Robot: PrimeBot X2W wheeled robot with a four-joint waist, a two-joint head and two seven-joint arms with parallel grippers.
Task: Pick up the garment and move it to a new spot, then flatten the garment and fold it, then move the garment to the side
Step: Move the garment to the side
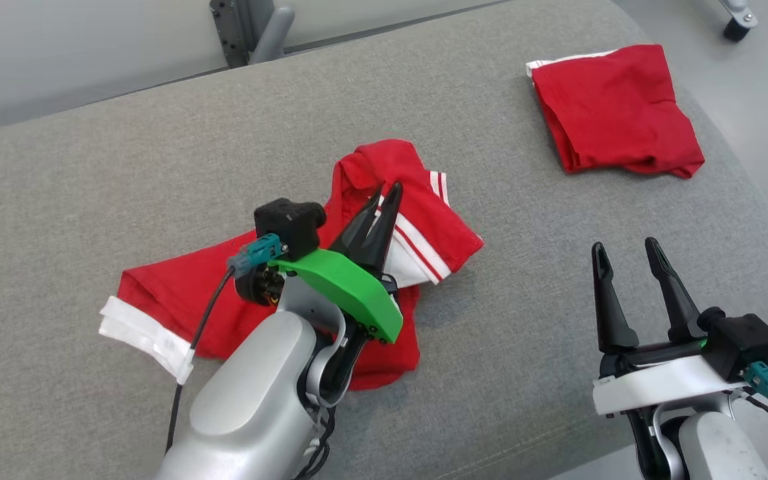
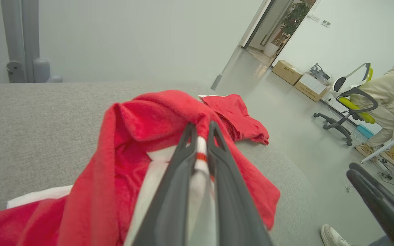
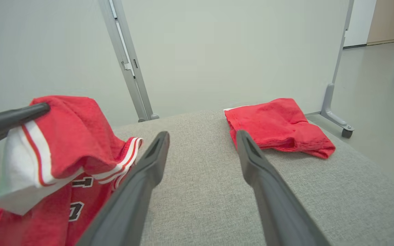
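Observation:
A red garment [image 1: 177, 293] with white striped trim lies crumpled on the grey cushion [image 1: 91, 167]. My left gripper [image 1: 387, 191] is shut on its white-and-red trimmed edge and holds that part lifted off the cushion; the pinched trim [image 2: 200, 157] shows between the fingers in the left wrist view. The lifted fold [image 3: 63, 136] hangs at the left of the right wrist view, with black numbers on the cloth below. My right gripper [image 1: 626, 248] stands open to the right, over bare cushion, holding nothing [image 3: 202, 136].
A second red garment [image 1: 617, 110], folded, lies at the cushion's far right [image 2: 238, 116] [image 3: 279, 124]. Grey partition posts [image 1: 251, 30] stand behind the cushion. A person sits by an office chair [image 2: 351, 106] on the floor to the right, near cardboard boxes.

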